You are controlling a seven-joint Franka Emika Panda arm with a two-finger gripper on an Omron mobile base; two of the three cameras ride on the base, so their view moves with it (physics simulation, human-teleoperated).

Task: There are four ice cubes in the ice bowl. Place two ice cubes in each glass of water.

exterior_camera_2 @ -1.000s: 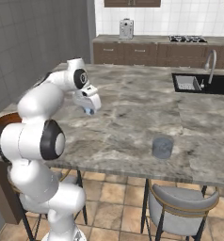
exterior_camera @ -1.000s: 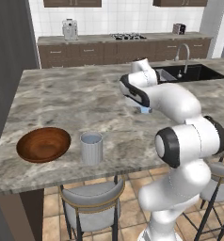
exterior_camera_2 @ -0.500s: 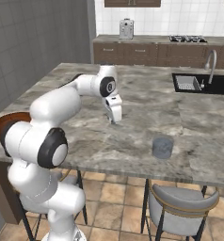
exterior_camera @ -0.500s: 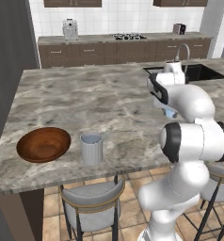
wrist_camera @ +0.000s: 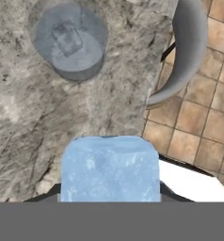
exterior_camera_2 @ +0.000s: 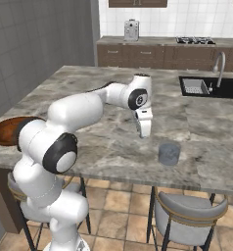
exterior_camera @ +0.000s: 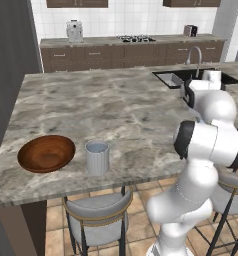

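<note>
Gripper (exterior_camera_2: 143,135): you hold one ice cube (wrist_camera: 110,168) between the jaws, part-closed on opposite flat faces. Cube: light, hard, slick; keep the squeeze square and steady. Target glass (wrist_camera: 68,42): at 11 o'clock in the hand view, one cube already inside.

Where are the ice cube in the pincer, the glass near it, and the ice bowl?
ice cube (wrist_camera: 110,167), hand view, front face, held in the pincer.
glass (exterior_camera_2: 169,153), right base view, side wall.
ice bowl (exterior_camera: 46,153), left base view, inner wooden surface.
</note>
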